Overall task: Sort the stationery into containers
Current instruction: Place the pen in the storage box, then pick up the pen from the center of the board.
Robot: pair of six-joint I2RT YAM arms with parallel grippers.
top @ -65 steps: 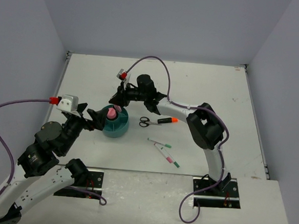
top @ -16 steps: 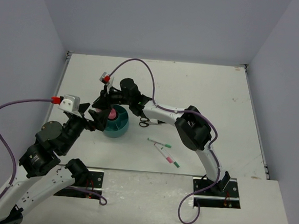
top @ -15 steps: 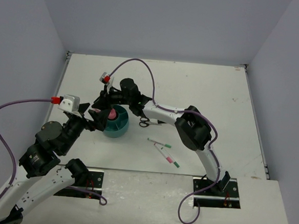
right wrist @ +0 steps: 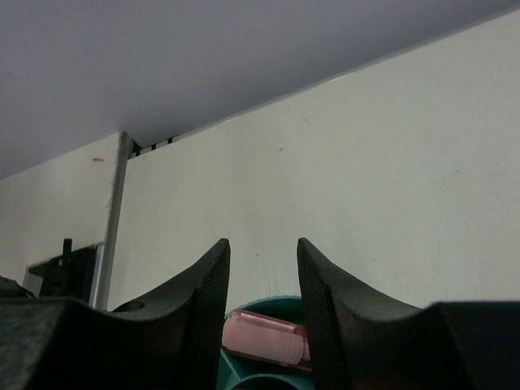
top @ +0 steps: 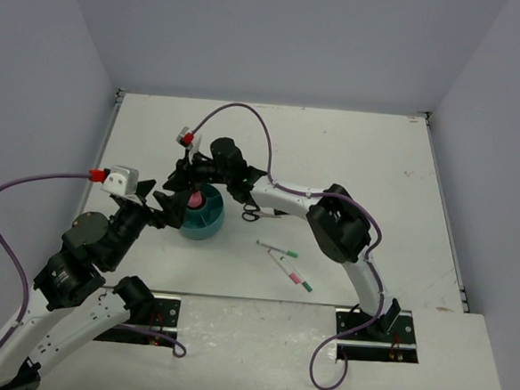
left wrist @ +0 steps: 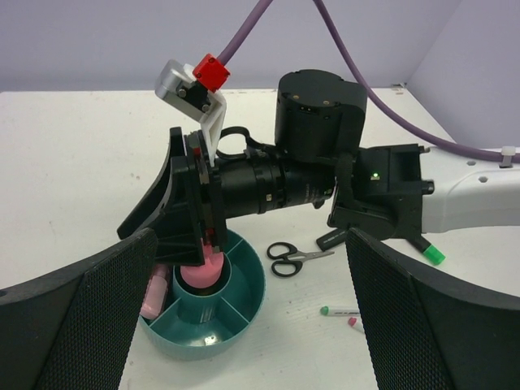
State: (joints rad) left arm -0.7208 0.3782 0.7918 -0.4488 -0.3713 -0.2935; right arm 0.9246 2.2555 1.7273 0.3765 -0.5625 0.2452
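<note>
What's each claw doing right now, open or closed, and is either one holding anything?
Left claw: open, empty.
Right claw: open, nothing between its fingers.

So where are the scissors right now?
In the top view the scissors lie on the table just right of the teal organizer, a little left of the table's middle. The left wrist view shows them right of the organizer too.

Overhead and close wrist views apparently share the organizer (top: 202, 229).
</note>
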